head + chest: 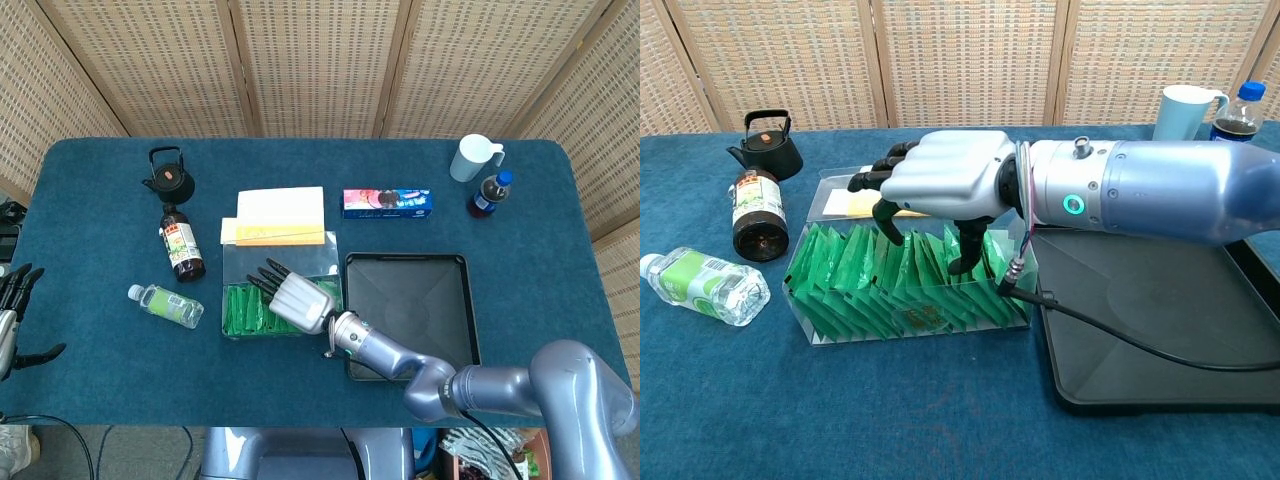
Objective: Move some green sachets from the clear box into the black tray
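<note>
A clear box (236,262) (910,335) at the table's middle holds a row of green sachets (245,310) (880,285) standing on edge. Right beside it lies the black tray (408,310) (1160,330), with nothing in it. My right hand (292,296) (940,180) hovers over the box, palm down and fingers spread. Its thumb (965,250) and one finger dip toward the sachets, but nothing is pinched. At the far left table edge my left hand (14,305) hovers with its fingers apart, holding nothing.
Left of the box a dark bottle (181,243) (759,213) and a water bottle (166,305) (705,285) lie on their sides. A black kettle (168,172) (767,145) stands behind them. Yellow-white packets (278,215), a blue carton (386,203), a white cup (475,157) and a cola bottle (488,194) sit farther back.
</note>
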Controlling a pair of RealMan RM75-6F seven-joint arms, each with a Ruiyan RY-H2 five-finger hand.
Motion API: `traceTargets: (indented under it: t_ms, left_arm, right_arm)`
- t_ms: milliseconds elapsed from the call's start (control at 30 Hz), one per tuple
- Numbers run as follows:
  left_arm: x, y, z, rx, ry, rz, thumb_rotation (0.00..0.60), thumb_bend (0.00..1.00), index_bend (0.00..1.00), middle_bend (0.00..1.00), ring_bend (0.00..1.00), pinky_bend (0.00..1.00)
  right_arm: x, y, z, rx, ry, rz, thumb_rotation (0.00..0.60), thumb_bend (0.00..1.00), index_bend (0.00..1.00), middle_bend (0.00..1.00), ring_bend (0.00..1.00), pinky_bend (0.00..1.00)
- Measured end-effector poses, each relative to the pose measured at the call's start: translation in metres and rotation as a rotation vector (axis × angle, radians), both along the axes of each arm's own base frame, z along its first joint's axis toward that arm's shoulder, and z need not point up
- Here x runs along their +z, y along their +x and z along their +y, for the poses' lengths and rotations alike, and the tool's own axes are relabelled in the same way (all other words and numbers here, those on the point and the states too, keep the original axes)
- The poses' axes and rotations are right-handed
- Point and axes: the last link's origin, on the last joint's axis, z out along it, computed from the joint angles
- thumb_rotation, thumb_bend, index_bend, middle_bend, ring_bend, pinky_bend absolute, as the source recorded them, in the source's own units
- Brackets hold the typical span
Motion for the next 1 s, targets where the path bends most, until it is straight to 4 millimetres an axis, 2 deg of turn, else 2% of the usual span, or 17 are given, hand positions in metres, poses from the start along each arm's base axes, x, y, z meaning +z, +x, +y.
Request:
traceTargets:
  t_ms: [1000]
  left_arm:
    - [-0.002,0.0,0.001,0.003,-0.004,0.005,0.6,0.12,0.0,0.0,0.0,0.0]
  right_arm:
    - [-0.021,-0.024,-0.003,-0.037,-0.005,0.078,0.6,0.37,0.41,0.03,0.0,0.0]
